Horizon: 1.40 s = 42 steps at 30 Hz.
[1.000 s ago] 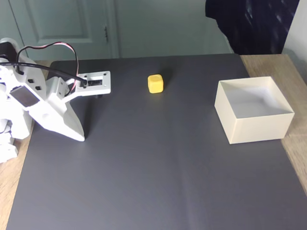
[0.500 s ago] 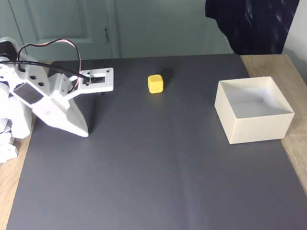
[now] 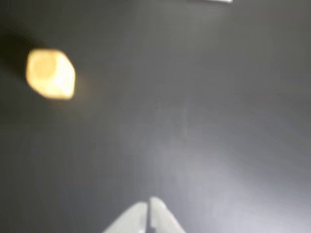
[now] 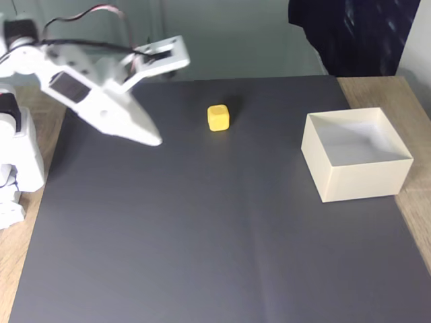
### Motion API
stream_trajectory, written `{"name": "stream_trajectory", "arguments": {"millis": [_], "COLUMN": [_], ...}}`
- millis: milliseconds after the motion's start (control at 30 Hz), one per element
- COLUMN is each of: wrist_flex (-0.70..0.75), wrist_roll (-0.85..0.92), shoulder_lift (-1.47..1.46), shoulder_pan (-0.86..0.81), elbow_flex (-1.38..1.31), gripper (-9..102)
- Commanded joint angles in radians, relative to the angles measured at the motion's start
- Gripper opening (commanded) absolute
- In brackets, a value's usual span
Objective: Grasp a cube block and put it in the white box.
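Wrist view shows the fingers (image 3: pixel 160 216) pressed together and holding nothing, the gripper (image 3: pixel 148 206) hanging above the dark mat (image 4: pixel 202 235). The cube block (image 3: pixel 50 74) sits loose at ten o'clock; the white box (image 4: pixel 357 178) waits, well apart.

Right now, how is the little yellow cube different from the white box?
The cube block is bright yellow; the white box is cream-white. The cube block is far smaller than the white box, which could hold several of it. The cube block looks solid with rounded edges, while the white box is open on top and hollow, with thin walls. Both sit on the dark mat, apart from each other and untouched by the gripper.
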State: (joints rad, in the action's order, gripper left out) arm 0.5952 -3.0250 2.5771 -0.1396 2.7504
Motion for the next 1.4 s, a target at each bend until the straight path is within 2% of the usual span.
{"name": "stream_trajectory", "arguments": {"millis": [0,267,667,967,1033,1233,1367], "wrist_flex": [-0.091,-0.130,-0.172,-0.179,-0.183,-0.192,-0.178], "wrist_roll": [0.002,0.006,0.020,0.020,0.020,0.006,-0.002], "shoulder_lift": [-0.291,-0.681,-0.904,-0.945,-0.948,-0.956,-0.965], "shoulder_pan": [0.025,0.100,0.143,0.146,0.146,0.124,0.112], "elbow_flex": [-0.224,-0.569,-0.726,-0.746,-0.746,-0.736,-0.732], "gripper": [0,0,0,1,4,20,25]}}
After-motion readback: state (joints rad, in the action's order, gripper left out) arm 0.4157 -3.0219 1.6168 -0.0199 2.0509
